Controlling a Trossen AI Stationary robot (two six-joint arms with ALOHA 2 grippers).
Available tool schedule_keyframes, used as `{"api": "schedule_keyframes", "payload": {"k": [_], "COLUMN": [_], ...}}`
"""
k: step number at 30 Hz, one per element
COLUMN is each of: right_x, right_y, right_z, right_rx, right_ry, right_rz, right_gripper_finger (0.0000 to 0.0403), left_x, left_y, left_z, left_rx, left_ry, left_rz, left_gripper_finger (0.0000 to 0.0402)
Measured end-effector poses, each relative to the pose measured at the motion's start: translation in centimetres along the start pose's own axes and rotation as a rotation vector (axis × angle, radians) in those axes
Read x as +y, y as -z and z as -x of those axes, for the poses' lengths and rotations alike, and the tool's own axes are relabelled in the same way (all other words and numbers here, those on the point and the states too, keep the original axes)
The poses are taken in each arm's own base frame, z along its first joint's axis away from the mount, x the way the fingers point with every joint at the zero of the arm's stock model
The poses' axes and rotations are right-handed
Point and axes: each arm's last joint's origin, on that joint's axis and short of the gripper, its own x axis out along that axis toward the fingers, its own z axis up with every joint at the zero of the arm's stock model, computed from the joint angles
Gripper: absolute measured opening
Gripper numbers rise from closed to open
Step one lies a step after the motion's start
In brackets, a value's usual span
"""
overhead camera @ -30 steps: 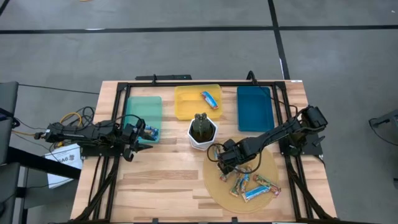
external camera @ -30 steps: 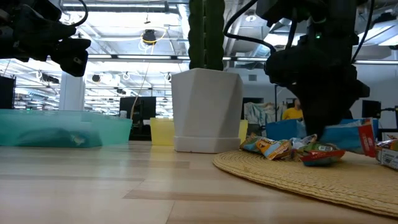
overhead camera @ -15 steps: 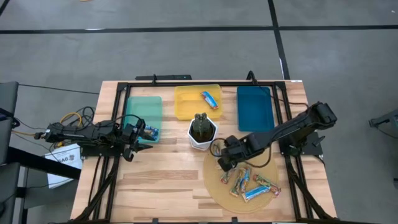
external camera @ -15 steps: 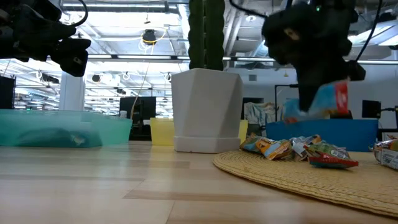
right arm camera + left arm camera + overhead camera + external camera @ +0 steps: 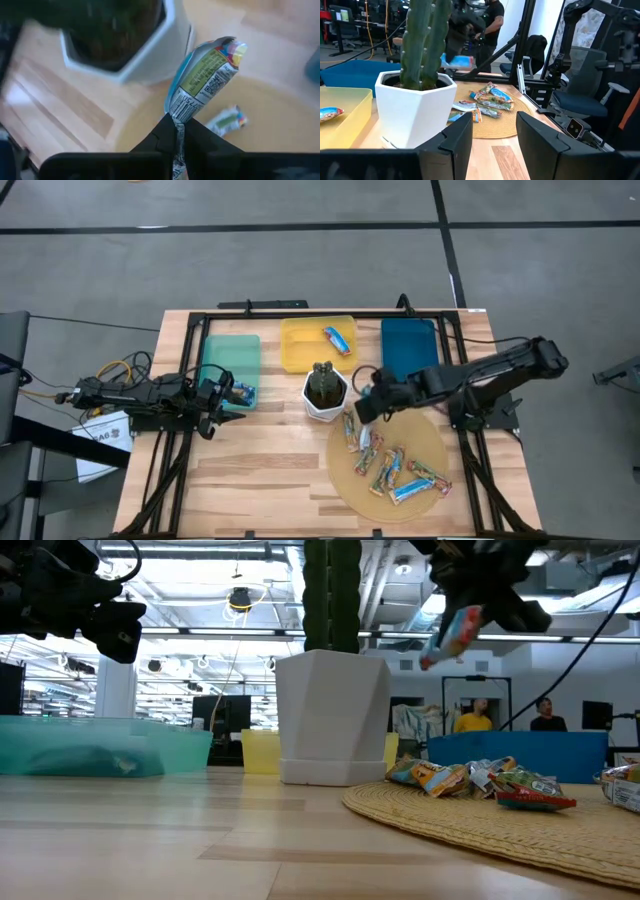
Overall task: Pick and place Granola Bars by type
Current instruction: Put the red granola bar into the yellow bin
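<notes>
My right gripper (image 5: 366,406) hangs above the table between the white cactus pot (image 5: 325,390) and the round woven mat (image 5: 432,442), shut on a blue-wrapped granola bar (image 5: 455,635). Several more bars (image 5: 392,468) lie in a loose pile on the mat. One blue bar (image 5: 337,339) lies flat in the yellow tray, and another bar (image 5: 243,392) lies in the green tray's near end. My left gripper (image 5: 226,394) waits open just beside that bar, touching nothing. My right gripper pinches the blue bar by the crimped end of its wrapper (image 5: 176,119) between its two fingers, which come from above. The bar is lifted clear of the mat and hangs tilted below the fingers (image 5: 478,590), with its free end (image 5: 231,47) pointing away from the gripper.
Three trays stand in a row at the far side: green (image 5: 230,350), yellow (image 5: 305,345) and blue (image 5: 408,352). The pot with its tall cactus stands just left of my right gripper. Bare wood (image 5: 260,470) lies left of the mat. People stand in the room behind.
My right gripper has risen from the pile on the mat with the blue bar in its fingers and has moved toward the far edge, ending next to the pot. The bar is now lifted clear. Two bars that the gripper covered now show on the mat.
</notes>
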Motion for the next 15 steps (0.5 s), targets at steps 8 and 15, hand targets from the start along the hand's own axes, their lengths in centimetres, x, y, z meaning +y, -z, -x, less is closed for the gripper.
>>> {"api": "schedule_keyframes", "payload": {"k": [8, 15], "right_x": [-1.4, -2.7], "right_y": [-2.8, -5.1], "right_z": [1.8, 2.5], "right_rx": [-0.111, -0.181], "right_ry": [-0.012, 0.0], "right_rz": [0.016, 0.069], "right_gripper_finger": [0.0012, 0.0013], "left_x": [0.0, 0.0], "left_y": [0.0, 0.0], "left_z": [0.0, 0.0], "left_rx": [0.0, 0.0], "left_ry": [0.0, 0.0], "left_rz": [0.0, 0.0], "left_gripper_finger": [0.0144, 0.0144]}}
